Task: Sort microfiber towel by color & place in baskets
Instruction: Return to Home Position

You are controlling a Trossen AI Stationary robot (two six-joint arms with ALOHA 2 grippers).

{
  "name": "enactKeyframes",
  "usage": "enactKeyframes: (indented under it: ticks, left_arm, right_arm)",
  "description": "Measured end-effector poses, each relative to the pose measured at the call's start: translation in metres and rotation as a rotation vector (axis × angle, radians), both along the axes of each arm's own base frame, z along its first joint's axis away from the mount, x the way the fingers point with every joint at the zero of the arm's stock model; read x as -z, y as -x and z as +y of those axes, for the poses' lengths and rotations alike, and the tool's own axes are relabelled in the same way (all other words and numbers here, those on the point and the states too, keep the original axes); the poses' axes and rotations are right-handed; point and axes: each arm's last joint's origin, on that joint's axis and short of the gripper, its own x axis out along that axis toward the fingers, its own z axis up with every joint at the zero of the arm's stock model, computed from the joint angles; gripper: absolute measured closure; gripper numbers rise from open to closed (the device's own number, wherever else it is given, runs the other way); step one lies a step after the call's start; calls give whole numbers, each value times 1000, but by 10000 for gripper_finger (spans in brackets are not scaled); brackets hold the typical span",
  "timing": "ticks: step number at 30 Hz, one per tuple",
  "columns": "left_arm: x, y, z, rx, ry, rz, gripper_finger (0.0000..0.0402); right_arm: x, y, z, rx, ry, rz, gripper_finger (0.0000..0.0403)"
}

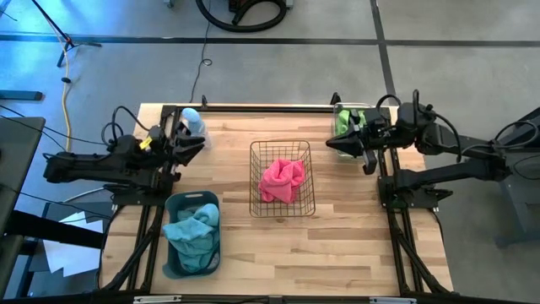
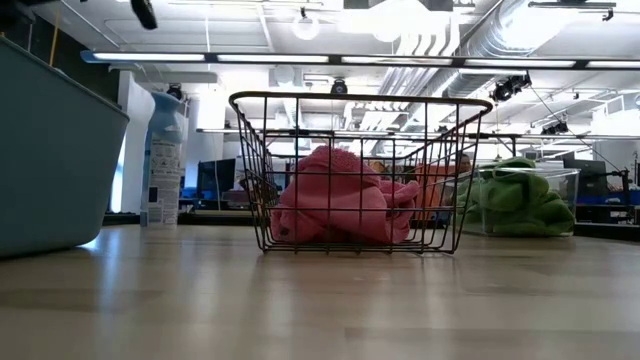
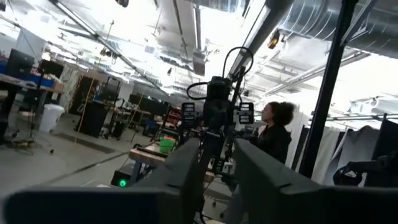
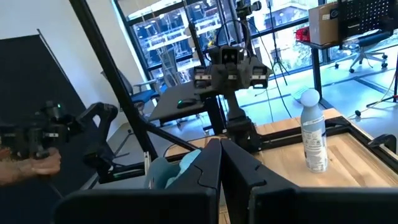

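A copper-brown wire basket (image 1: pixel 283 179) stands mid-table with a pink towel (image 1: pixel 282 180) lying in it, also seen in the low view (image 2: pixel 335 205). The grey-blue tub (image 1: pixel 173 253) at the near left holds teal towels (image 1: pixel 194 230). A clear bin (image 2: pixel 565 190) at the far right holds a green towel (image 2: pixel 510 198). My left gripper (image 1: pixel 198 148) hangs above the table's left side, beyond the tub; in the left wrist view its fingers (image 3: pixel 217 180) stand a little apart with nothing between them. My right gripper (image 1: pixel 331 145) hangs beside the clear bin, shut and empty (image 4: pixel 221 168).
A pale blue spray bottle (image 1: pixel 192 123) stands at the far left, close to my left gripper. Bare wood (image 1: pixel 337 253) lies at the near middle and right. Beyond the table a person (image 3: pixel 277 130) shows in the room, and a hand (image 4: pixel 34 163) shows in the right wrist view.
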Motion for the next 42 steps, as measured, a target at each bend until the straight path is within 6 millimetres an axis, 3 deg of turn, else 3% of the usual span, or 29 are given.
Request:
enactKeyframes:
  ticks: [4, 6, 16, 25, 42]
  left_arm:
    - [16, 9, 0, -1, -3, -13, 378]
    - [26, 12, 0, 2, 3, -16, 395]
    - [49, 24, 0, -10, 29, -99, 401]
    - [67, 22, 0, -2, 49, -65, 401]
    - [67, 23, 1, -25, 45, -70, 401]
  right_arm:
    - [-1, 2, -1, 6, -10, -2, 399]
    - [-1, 1, -1, 12, -10, -2, 399]
    - [1, 1, -2, 60, -35, 18, 399]
    - [2, 1, -2, 63, -35, 22, 399]
    - [2, 1, -3, 69, -35, 23, 399]
